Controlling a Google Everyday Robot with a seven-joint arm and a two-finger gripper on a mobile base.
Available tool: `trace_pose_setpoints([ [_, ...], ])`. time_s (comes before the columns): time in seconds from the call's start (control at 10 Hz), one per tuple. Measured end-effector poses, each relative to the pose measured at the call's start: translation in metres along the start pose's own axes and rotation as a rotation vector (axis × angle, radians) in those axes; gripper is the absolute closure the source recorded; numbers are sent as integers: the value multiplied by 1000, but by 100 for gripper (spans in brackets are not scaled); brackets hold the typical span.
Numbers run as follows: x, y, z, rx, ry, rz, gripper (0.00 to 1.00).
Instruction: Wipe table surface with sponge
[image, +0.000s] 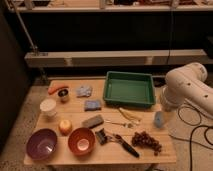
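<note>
**Sponge lies mid-bench, well apart from the arm at the right edge**

The sponge, a grey oblong block, lies flat on the wooden bench a little left of centre. It sits just below a blue cloth and just above the orange bowl, with a round yellowish fruit to its left. Nothing touches it from above.

The robot's white arm stands off the right side of the bench, beyond the green tray. It is folded into a bulky hunched shape, its rounded upper part level with the tray and its lower part dropping toward the bench's right edge. The tool is at the lower end of the arm, but it does not show clearly enough there, so I cannot tell whether it is open or closed. The tray and a pair of thin metal utensils lie between the arm and the sponge.

Elsewhere on the bench are a purple bowl at the front left corner, a white cup, a carrot at the back left, a bunch of dark grapes and a black-handled utensil.
</note>
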Motion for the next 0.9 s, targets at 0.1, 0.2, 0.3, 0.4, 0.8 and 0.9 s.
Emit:
trace_pose_setpoints([
  [0.1, 0, 0, 0, 0, 0, 0, 35],
  [0.2, 0, 0, 0, 0, 0, 0, 35],
  [0.3, 0, 0, 0, 0, 0, 0, 35],
  [0.4, 0, 0, 0, 0, 0, 0, 35],
  [0.8, -30, -7, -13, 31, -58, -74, 35],
  [0.9, -51, -10, -18, 41, -86, -103, 35],
])
